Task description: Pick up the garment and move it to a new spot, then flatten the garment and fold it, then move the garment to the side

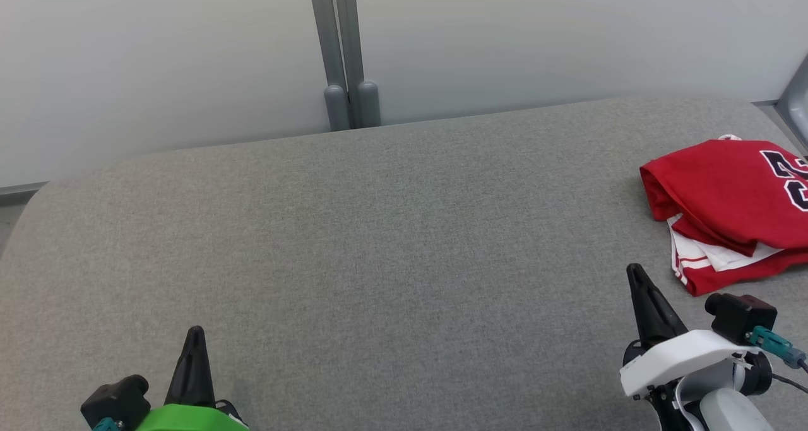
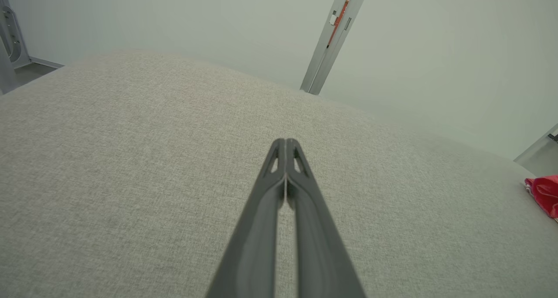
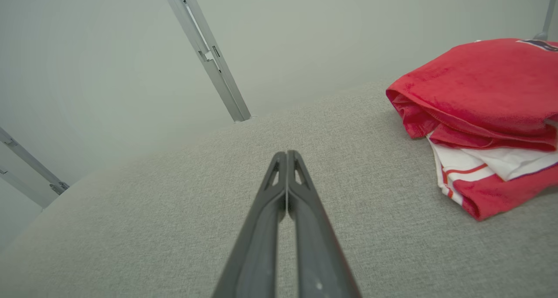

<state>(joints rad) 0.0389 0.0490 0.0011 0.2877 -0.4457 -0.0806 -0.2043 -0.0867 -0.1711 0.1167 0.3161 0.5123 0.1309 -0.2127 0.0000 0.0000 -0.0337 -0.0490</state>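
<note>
Head view: garment (image 1: 719,185) at surface's (image 1: 379,248) edge

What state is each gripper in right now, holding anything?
Left gripper: shut, holding nothing.
Right gripper: shut, holding nothing; the garment lies apart from it.

The red garment (image 1: 726,197), white-trimmed with dark numerals, lies folded at the table's right side.
</note>
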